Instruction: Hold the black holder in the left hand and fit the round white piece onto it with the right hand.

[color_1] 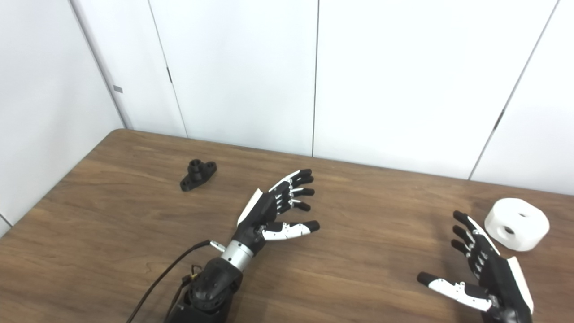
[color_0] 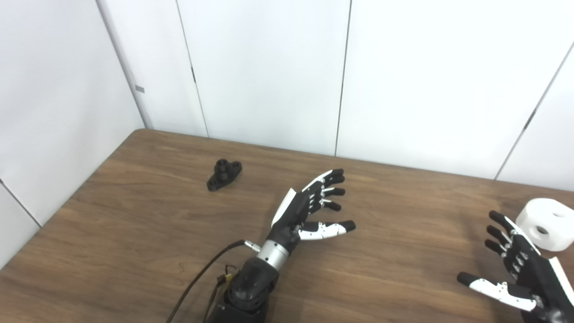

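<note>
One tabletop (color_0: 134,251), brown wood-grain, carries all items; its far edge meets a white panelled wall (color_0: 269,67).

Two hands are in view. The left hand (color_0: 309,208) is above the middle of the tabletop, fingers spread and extended toward the far edge, thumb out to the side; it holds nothing. One black cable (color_0: 202,278) runs from its wrist down to the near edge. The right hand (color_1: 484,273) is close to the near right corner, fingers apart and pointing toward the far edge, thumb out to the left; it also holds nothing.

One round white piece (color_1: 517,223) rests flat on the tabletop near the right edge, just to the right of the fingers of the right hand and apart from them. Two round holes show in it.

One black holder (color_0: 223,174) rests on the tabletop toward the far left corner, well apart from the left hand. It has a flat base with an upright round boss. Nothing sits on the holder, and the white piece is not fitted to it.
</note>
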Available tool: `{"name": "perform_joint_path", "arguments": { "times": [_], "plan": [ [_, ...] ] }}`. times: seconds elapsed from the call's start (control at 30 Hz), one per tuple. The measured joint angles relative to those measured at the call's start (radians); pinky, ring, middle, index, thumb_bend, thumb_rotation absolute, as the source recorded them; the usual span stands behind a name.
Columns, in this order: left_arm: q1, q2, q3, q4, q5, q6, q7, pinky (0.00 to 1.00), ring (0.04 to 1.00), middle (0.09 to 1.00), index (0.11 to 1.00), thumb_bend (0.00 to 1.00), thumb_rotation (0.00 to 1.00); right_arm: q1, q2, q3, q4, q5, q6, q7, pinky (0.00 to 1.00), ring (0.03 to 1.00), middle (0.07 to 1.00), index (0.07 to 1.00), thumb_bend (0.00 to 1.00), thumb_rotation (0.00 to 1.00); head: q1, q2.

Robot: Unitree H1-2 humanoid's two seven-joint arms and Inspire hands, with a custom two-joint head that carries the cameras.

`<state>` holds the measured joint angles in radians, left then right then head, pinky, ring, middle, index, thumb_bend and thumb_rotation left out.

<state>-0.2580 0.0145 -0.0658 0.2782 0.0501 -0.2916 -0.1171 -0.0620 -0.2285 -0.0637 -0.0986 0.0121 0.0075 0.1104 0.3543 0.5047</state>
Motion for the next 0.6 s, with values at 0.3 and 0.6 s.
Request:
{"name": "perform_joint_path", "arguments": {
  "times": [0.3, 0.6],
  "plan": [
    [-0.004, -0.004, 0.001, 0.006, 0.0, 0.0, 0.003, 0.66, 0.804, 0.876, 0.877, 0.8, 0.09, 0.0, 0.0, 0.0, -0.003, -0.012, 0.0, -0.001, 0.84, 0.885, 0.955, 0.901, 0.74, 0.0, 0.006, 0.005],
    [-0.002, -0.005, 0.01, -0.008, 0.008, 0.011, 0.033, 0.57, 0.697, 0.783, 0.774, 0.72, 0.0, 0.0, 0.0, -0.001, -0.001, -0.018, -0.003, 0.004, 0.84, 0.886, 0.947, 0.895, 0.73, 0.0, 0.003, 0.006]
  ]
}}
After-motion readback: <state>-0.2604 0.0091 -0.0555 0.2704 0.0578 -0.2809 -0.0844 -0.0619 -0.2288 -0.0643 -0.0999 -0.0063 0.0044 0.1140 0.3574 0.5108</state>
